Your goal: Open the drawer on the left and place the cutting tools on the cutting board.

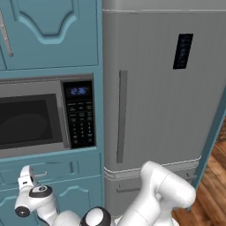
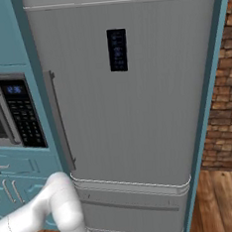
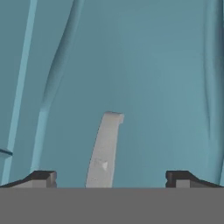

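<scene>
1. Right, far left in the left base view, the gripper (image 1: 27, 175) sits up against the teal drawer (image 1: 57, 171), just below the microwave (image 1: 44, 115).
2. From the hand view, the fingertips (image 3: 43, 178) stand spread wide, nothing between them but a silver bar handle (image 3: 105, 148), which rises slightly left of the midline.
3. That handle is not pinched; whether either finger touches it cannot be told.
4. The drawer front is closed, flush with the teal cabinetry around the tool.
5. Above the gripper, the microwave's dark control panel (image 1: 79, 114) glows with a blue clock.
6. To the gripper's right stands the tall stainless fridge (image 2: 132, 111), its long grey handle (image 1: 122, 116) running vertically and a dark display (image 2: 117, 50) high on its door.
7. Far right, well away from the tool, there is a brick wall (image 2: 224, 93) over a wooden floor (image 2: 220, 198).
</scene>
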Controlling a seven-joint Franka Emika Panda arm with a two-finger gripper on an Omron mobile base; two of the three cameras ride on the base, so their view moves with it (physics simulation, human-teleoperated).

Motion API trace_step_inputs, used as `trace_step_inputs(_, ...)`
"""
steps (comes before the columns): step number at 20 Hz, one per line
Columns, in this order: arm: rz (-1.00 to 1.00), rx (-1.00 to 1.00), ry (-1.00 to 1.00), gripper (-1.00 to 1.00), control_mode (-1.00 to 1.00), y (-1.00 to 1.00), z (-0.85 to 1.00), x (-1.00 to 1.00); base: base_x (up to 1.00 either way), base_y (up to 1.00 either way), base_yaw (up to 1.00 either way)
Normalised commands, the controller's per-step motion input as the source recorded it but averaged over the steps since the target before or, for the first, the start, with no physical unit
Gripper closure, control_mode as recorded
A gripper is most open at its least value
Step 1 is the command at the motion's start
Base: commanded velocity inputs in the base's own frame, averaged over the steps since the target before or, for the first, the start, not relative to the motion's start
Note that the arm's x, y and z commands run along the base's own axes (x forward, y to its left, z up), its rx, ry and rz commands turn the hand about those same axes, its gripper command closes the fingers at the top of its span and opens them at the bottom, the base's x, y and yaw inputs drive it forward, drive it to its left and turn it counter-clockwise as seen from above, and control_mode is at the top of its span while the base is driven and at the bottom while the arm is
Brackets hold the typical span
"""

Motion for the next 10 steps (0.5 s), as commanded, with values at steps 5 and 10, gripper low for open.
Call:
trace_step_inputs(5, 0.0, 0.0, -0.02, -1.0, -1.0, 0.08, -0.35, 0.03, 0.0, 0.0, 0.0)
trace_step_inputs(10, 0.0, -0.01, -0.05, -1.0, -1.0, 0.07, -0.28, 0.0, 0.0, 0.0, 0.0)
